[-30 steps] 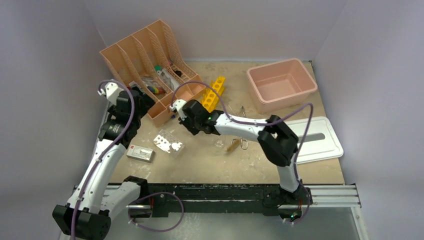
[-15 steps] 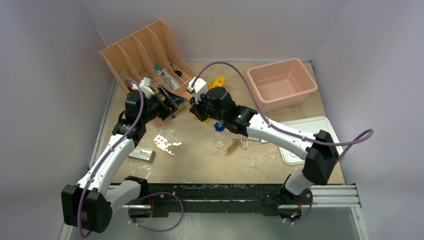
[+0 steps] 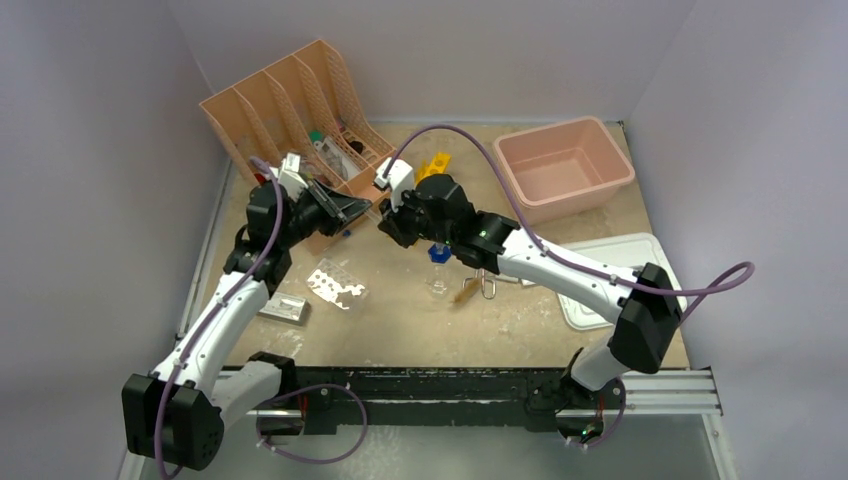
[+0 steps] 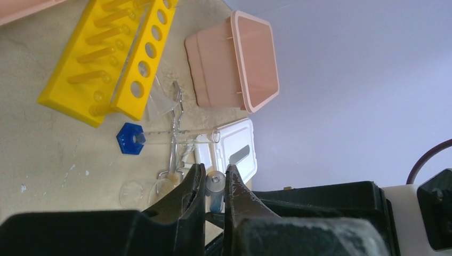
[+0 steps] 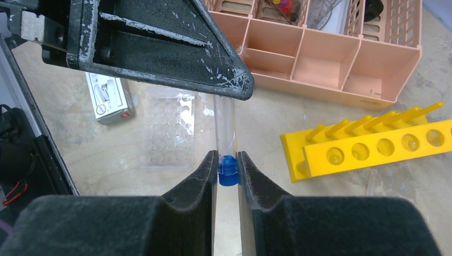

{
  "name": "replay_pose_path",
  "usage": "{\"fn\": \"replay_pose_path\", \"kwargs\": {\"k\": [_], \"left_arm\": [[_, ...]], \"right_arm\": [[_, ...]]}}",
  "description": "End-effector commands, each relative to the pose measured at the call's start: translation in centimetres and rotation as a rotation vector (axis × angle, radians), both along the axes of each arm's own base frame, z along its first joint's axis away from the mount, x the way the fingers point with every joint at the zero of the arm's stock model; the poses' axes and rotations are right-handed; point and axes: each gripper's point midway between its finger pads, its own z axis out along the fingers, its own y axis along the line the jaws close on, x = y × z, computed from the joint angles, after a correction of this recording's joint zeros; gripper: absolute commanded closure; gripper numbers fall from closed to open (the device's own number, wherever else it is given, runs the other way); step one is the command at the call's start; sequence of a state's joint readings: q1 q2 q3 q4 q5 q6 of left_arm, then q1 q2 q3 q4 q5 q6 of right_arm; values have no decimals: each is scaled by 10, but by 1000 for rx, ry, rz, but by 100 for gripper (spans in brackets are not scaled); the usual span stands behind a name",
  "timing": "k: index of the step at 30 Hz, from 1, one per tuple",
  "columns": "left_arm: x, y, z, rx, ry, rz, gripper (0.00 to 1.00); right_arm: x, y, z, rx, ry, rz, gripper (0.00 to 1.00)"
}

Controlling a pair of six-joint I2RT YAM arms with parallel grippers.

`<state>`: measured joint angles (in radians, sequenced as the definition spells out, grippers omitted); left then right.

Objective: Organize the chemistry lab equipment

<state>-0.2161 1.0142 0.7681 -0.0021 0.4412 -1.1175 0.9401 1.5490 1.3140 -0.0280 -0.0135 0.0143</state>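
Right tool [image 5: 226, 161] letting go and left tool [image 4: 214, 174] tight on blue-capped tube [image 5: 225, 121], its top hidden.

No legible text, brand, number or sign in any view; the white packet [image 5: 109, 98] lying on the worktop [image 5: 266, 125] carries dark print and a small red mark, both too small and blurred to be read.

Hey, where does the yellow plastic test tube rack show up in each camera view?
Top external: yellow plastic test tube rack, centre back, only a sliver showing.
Left wrist: upper left, large and close.
Right wrist: right side, mid-height.
Landmark: peach slotted organizer, left of the rack in top external, above it in right wrist.
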Motion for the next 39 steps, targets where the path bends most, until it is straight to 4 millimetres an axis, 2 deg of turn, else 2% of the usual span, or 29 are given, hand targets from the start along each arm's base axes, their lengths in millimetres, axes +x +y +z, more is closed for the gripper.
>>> {"fn": "replay_pose_path", "kwargs": {"k": [1,4,6,8,9,13,16,22,24,28,34,39], "left_arm": [[-5,-5,28,-64,-65,-26,100],[-6,-5,43,-102,-71,-21,100],[-5,-5,58,-148,-62,-7,100],[-2,-3,71,-218,-30,28,100],[-1,-3,79,-257,-19,43,100],[3,4,108,-415,11,111,100],[8,11,122,-514,31,162,100],[9,18,133,-671,79,195,100],[8,18,134,-697,85,194,100],[7,22,128,-706,102,218,100],[6,22,123,-687,96,221,100],[7,23,126,-672,79,227,100]], "right_arm": [[-2,-1,29,65,-12,-10,76],[-2,-5,50,172,43,-55,53],[0,-14,74,331,102,-108,40],[4,-25,98,494,157,-163,31],[6,-30,110,571,187,-187,31],[12,-38,151,817,307,-277,30],[19,-33,163,947,424,-321,28],[22,-15,170,1029,595,-308,30],[24,-12,164,1016,609,-320,34],[22,-9,160,1027,643,-307,48],[18,-12,172,1046,613,-268,63],[9,-4,169,993,656,-224,61]]}}
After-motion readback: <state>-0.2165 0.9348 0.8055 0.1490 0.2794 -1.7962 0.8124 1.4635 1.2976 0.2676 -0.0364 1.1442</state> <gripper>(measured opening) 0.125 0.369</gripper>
